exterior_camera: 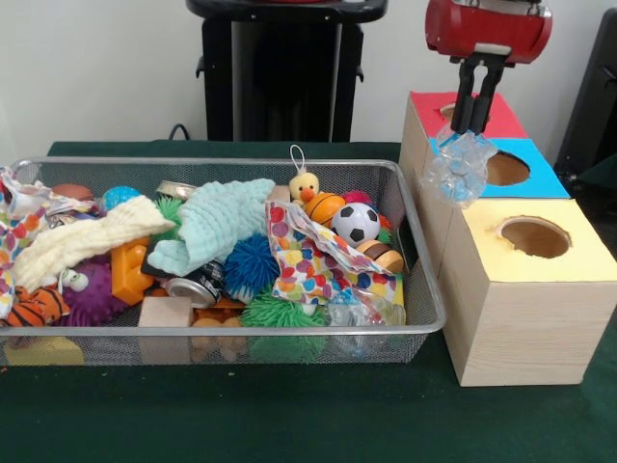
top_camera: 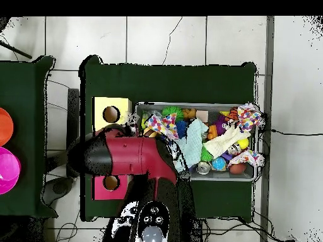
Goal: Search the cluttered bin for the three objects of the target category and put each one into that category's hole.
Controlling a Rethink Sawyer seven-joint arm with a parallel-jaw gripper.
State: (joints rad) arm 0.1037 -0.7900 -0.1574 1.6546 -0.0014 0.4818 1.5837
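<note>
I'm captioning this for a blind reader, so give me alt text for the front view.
The robot's gripper holds a crinkly plastic bag over the wooden boxes, by the blue-topped box. Left of them, a wire mesh bin is full of toys and cloths.

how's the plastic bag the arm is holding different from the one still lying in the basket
The held bag hangs in the air from the end effector, beside the blue-topped box; the other bag lies in the bin at its front corner. The held one shows whole; the other is partly tucked under the polka-dot cloth. Both are crinkly clear film.
</note>
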